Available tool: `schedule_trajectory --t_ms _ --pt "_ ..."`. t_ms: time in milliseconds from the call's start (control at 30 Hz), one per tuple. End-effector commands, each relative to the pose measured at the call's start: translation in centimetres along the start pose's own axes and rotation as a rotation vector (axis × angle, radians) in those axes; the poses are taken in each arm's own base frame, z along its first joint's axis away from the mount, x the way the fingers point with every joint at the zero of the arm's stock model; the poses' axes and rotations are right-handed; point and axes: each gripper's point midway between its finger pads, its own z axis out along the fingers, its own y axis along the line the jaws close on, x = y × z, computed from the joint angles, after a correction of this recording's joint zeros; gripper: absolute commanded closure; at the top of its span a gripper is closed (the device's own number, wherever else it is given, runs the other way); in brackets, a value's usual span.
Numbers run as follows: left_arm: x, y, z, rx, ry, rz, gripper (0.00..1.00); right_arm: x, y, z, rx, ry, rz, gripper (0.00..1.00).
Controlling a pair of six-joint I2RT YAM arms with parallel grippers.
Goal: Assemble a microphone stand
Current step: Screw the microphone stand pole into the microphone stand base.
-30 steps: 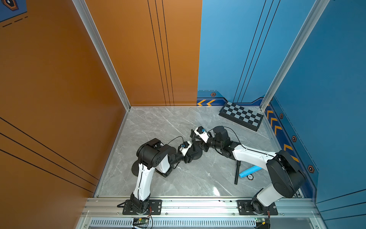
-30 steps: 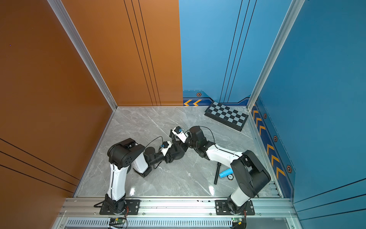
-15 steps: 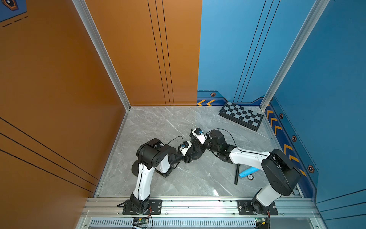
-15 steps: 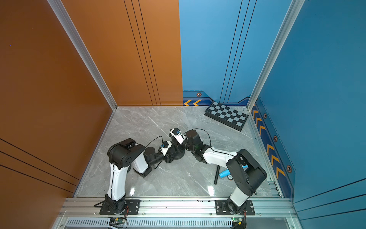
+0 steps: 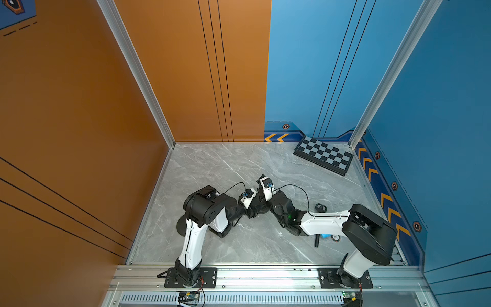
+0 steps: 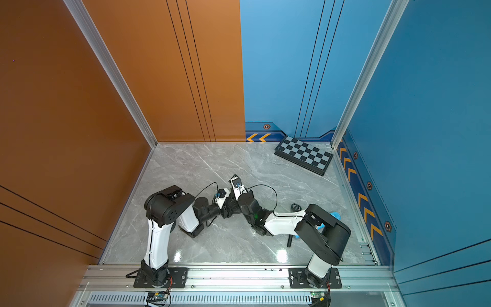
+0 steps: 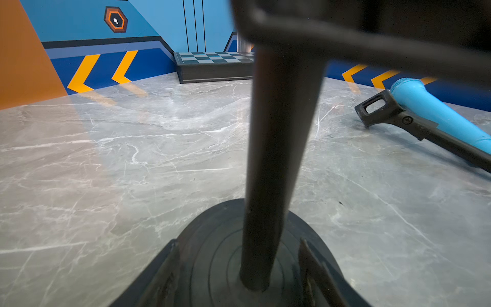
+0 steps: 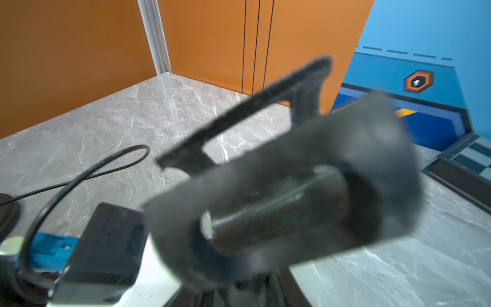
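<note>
Two claws: left claw (image 7: 239, 242) clamps the base (image 7: 212, 252), right claw (image 5: 262, 200) straddles the pole (image 7: 276, 133) (grip indiscernible).

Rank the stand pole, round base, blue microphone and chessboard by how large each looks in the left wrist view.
1. stand pole, enlarged by nearness to the camera.
2. round base, narrowly smaller, partly cropped.
3. blue microphone, cropped.
4. chessboard, distant and partly hidden.
</note>
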Motion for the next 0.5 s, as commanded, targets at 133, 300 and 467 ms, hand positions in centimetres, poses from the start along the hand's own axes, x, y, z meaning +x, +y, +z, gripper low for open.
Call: schedule_trajectory --t_ms 133,300,467 --pt "6.3 -0.2 -1.0 -0.019 0.211 -0.079 0.29 -1.1 2.3 -1.8 -0.403 0.071 -0.166 0.53" --pt "6.2 -0.4 -1.0 -0.005 0.21 -0.075 0.29 -1.4 1.1 -2.7 -0.53 0.081 -0.233 0.49" --pt "6.4 -0.5 -1.1 -0.003 0.214 -0.072 0.29 -1.9 0.0 -1.6 -0.548 0.092 -0.238 0.52"
